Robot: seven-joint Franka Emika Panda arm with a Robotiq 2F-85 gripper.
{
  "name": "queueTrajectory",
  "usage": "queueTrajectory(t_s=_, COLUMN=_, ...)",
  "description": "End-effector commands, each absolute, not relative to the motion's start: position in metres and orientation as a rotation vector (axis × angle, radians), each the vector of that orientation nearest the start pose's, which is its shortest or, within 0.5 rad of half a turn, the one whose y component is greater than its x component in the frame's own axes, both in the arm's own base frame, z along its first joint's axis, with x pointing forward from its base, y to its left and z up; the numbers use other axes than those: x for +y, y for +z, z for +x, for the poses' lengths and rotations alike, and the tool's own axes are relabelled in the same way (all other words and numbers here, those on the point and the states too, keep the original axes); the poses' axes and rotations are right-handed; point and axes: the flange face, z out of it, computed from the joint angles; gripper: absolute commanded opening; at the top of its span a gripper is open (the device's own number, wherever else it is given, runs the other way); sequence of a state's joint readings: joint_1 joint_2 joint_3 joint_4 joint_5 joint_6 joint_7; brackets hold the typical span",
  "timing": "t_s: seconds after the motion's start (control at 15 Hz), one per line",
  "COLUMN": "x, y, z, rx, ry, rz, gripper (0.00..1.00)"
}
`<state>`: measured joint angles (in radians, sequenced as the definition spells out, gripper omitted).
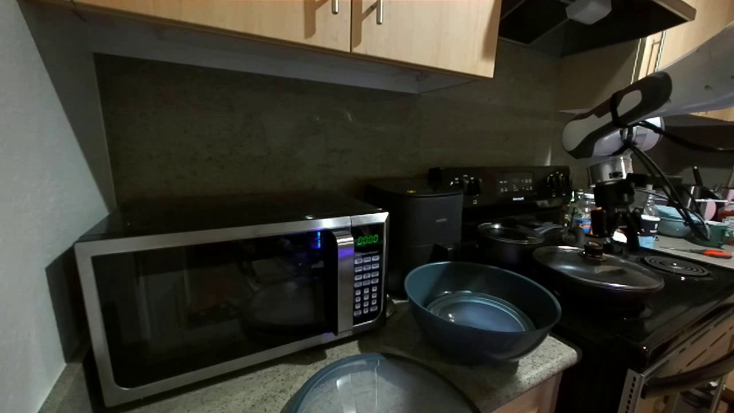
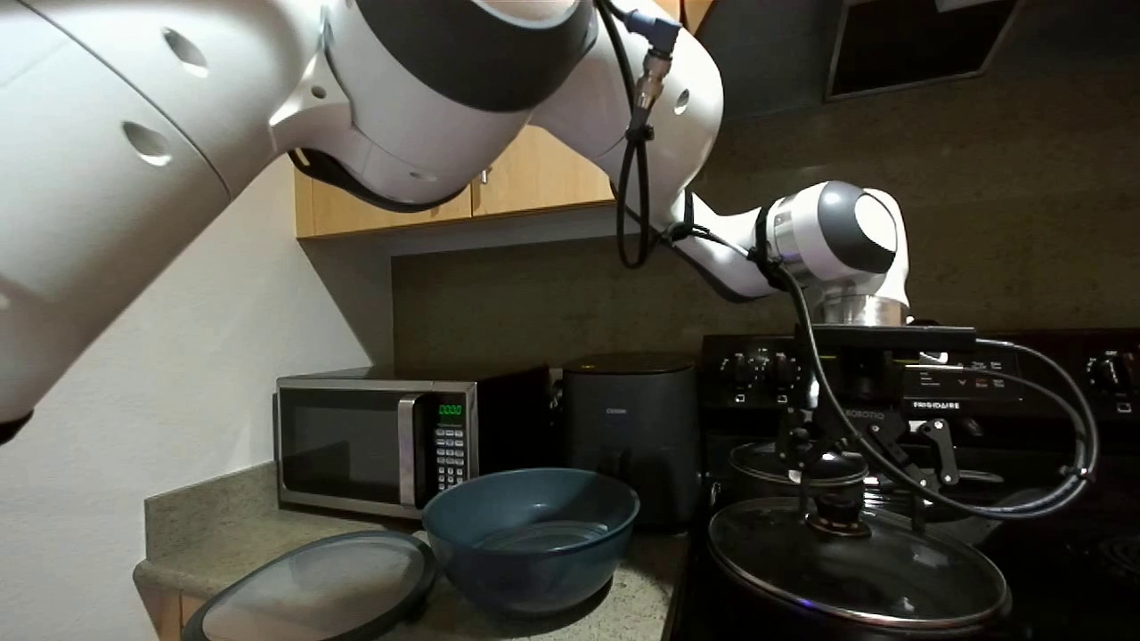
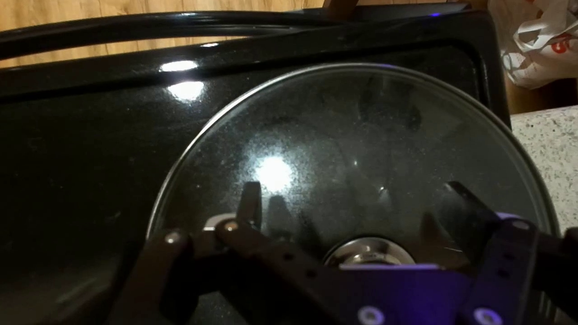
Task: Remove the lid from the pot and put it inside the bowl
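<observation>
A glass lid [image 3: 325, 128] with a knob [image 1: 594, 250] sits on a dark pot [image 1: 596, 301] at the stove's [image 3: 90, 135] front corner, beside the counter [image 1: 542, 361]. A black Robotiq gripper [image 3: 352, 185] hangs over it, fingers [image 3: 250, 203] spread wide on either side of the knob, gripping nothing; from here I cannot tell whether they touch the glass. The blue bowl [image 2: 525, 579] stands on the counter near its front corner, along the edge bordering the stove.

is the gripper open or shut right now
The gripper is open: in the wrist view its two fingers stand wide apart, with a gap between them and nothing clamped there.
</observation>
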<state>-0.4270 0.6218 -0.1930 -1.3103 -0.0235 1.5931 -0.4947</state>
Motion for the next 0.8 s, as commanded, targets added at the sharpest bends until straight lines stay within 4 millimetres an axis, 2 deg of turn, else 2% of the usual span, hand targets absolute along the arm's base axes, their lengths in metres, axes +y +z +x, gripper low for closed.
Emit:
queueTrajectory(t_s=0.0, x=-0.385, y=0.347, z=0.581, rx=0.193, ry=0.504, rz=-3.034, gripper=1.0)
queueTrajectory(t_s=0.27, x=-0.383, y=0.338, z=0.595, rx=0.17, ry=0.5, rz=-3.022, gripper=1.0)
queueTrajectory(t_s=0.67, x=-0.36, y=0.351, z=0.618, rx=0.103, ry=0.403, rz=-3.074, gripper=1.0)
queueTrajectory(t_s=0.73, x=-0.356, y=0.353, z=0.621, rx=0.101, ry=0.384, rz=-3.085, gripper=0.94)
